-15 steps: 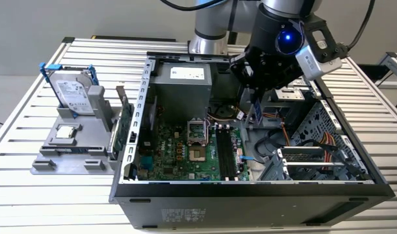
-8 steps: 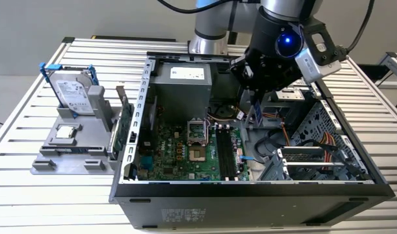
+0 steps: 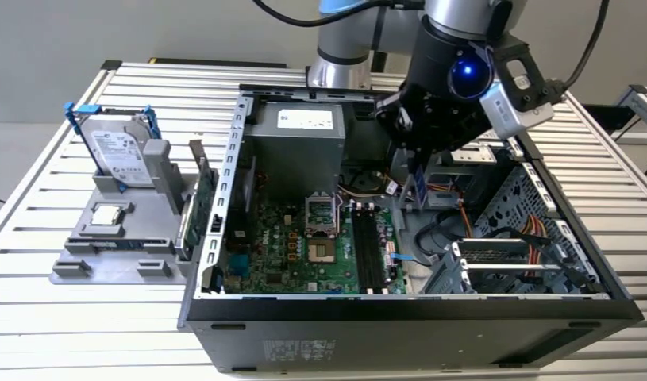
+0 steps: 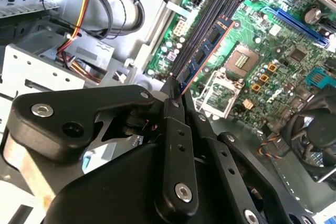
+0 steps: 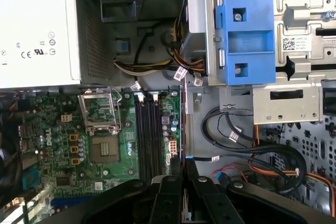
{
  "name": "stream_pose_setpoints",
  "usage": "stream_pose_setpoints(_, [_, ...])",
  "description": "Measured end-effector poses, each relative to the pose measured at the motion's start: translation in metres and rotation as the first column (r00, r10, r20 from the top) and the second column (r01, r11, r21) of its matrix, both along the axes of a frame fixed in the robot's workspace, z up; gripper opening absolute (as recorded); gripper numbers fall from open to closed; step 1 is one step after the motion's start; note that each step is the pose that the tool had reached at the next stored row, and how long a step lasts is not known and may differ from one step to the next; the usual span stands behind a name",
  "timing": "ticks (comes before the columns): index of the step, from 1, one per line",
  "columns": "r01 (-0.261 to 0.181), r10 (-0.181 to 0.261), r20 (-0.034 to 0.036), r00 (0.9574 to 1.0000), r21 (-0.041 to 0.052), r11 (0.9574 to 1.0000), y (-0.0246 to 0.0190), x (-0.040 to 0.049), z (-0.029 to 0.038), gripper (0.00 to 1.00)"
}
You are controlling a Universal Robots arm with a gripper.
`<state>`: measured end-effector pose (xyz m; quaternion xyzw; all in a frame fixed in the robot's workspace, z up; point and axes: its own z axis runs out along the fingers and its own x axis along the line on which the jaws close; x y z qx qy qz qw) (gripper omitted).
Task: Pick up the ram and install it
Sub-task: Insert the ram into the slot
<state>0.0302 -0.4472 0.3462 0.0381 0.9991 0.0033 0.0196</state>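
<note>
Fingers [image 4: 181,85] pinch one end of the ram [image 4: 207,51], which juts out above the motherboard's slots [image 4: 210,11].

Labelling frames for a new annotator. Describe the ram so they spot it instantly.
Start at the open computer case on the slatted table. Above its motherboard hangs the black pincer. The ram is the thin stick clamped edge-on in it, bare and chip-studded, unlike the empty black memory slots below.

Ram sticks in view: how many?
1. The ram is clamped in the gripper, above the motherboard's memory slots. The slots look empty; another stick could be hidden elsewhere.
</note>
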Motion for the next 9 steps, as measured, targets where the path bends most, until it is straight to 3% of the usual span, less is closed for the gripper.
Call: stream_pose_setpoints(9, [0.000,0.000,0.0000,1.0000,-0.0011,1.0000,0.0000,0.0008,-0.0054,0.00])
